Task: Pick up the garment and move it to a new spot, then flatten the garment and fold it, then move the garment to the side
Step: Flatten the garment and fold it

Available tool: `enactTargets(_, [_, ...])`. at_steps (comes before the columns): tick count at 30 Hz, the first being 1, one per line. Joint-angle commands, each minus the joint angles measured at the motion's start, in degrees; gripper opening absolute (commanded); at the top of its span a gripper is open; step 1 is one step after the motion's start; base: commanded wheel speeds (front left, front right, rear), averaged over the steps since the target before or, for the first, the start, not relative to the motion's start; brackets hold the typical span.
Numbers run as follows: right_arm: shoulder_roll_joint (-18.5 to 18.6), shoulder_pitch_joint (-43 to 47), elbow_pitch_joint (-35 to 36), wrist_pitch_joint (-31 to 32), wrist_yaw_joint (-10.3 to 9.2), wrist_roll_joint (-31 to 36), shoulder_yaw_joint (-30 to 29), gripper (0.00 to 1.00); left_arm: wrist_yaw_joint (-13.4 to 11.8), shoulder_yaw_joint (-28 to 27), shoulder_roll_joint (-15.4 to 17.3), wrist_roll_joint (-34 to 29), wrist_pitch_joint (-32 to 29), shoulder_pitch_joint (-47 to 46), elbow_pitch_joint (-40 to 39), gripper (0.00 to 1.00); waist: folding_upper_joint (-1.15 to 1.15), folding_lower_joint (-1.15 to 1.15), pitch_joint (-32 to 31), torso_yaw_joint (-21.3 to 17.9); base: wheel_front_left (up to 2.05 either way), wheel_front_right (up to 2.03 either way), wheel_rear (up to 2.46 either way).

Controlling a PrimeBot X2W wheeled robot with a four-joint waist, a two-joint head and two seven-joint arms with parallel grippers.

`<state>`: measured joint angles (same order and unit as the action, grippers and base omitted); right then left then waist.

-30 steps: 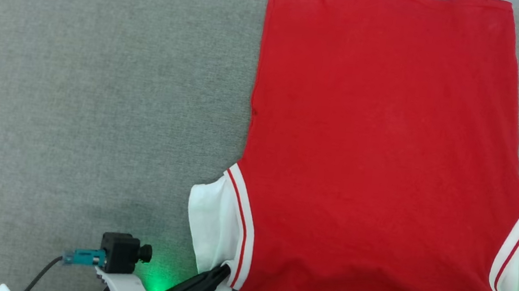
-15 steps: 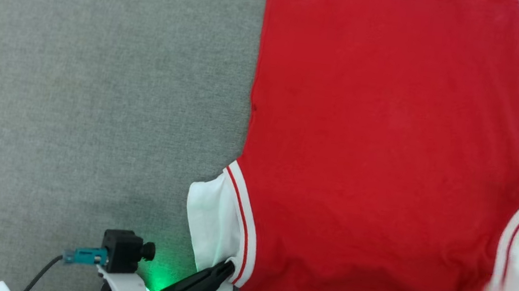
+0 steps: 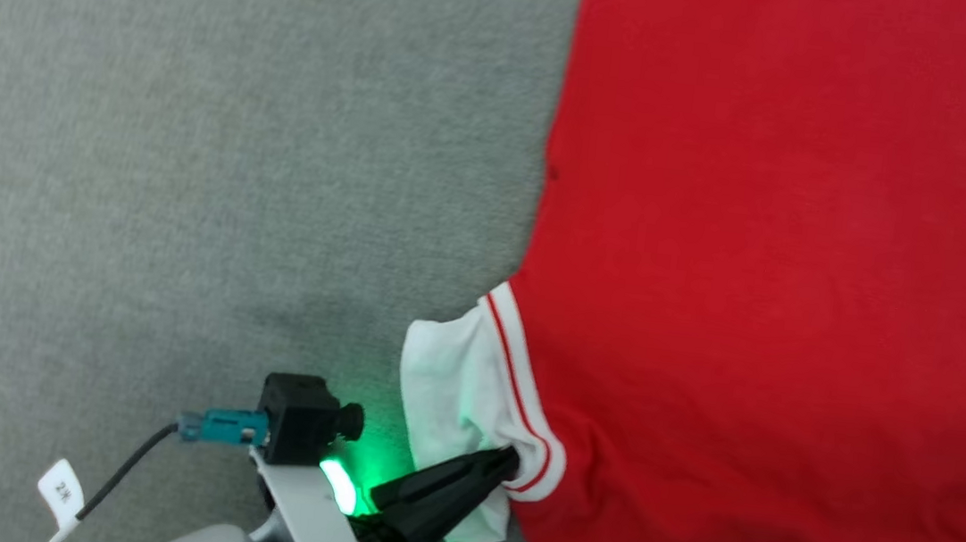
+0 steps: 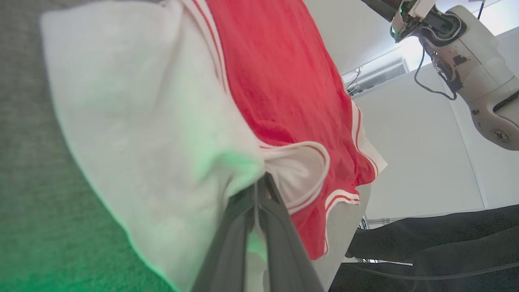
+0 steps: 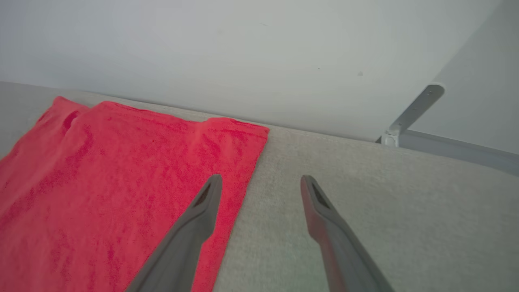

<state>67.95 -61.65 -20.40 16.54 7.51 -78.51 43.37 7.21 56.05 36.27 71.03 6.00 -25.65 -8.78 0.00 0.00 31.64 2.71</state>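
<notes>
The garment [image 3: 790, 249], red with a white sleeve and white-red-white trim, lies spread flat on the grey surface [image 3: 191, 142]. My left gripper [image 3: 508, 464] is shut on it where the near left sleeve meets the striped trim. In the left wrist view the two dark fingers [image 4: 243, 227] pinch the white fabric of the garment [image 4: 275, 81], which bunches at the tips. My right gripper [image 5: 261, 178] stands open and holds nothing, raised above the right edge of the garment [image 5: 101, 174]. The right arm [image 4: 466, 36] hangs high over the far side.
The grey padded surface [image 5: 365, 202] runs back to a pale wall with a metal bracket [image 5: 409, 111] at its right. Bare grey surface lies left of the garment. Dark fabric and cables [image 4: 438, 243] sit below the surface's near edge.
The right gripper has let go of the right sleeve, opened and lifted away. The left gripper keeps its pinch on the left sleeve. The head camera has shifted, sliding the picture right.
</notes>
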Motion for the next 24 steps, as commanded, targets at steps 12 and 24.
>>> enactTargets(12, [-16.92,-21.13,-25.31,21.72,-0.04,12.59,2.86,1.00,0.34,2.09,-3.07,-0.59,0.26,-5.08,3.22,0.00,0.00,0.00,8.51,5.32,0.00,0.00,0.00])
enactTargets(24, [-22.72,-21.73,-33.13,28.45,0.13,16.55,5.14,0.00,0.21,3.32,-2.78,-0.03,1.95,-8.37,4.15,0.00,0.00,0.00,9.44,5.26,0.00,0.00,0.00])
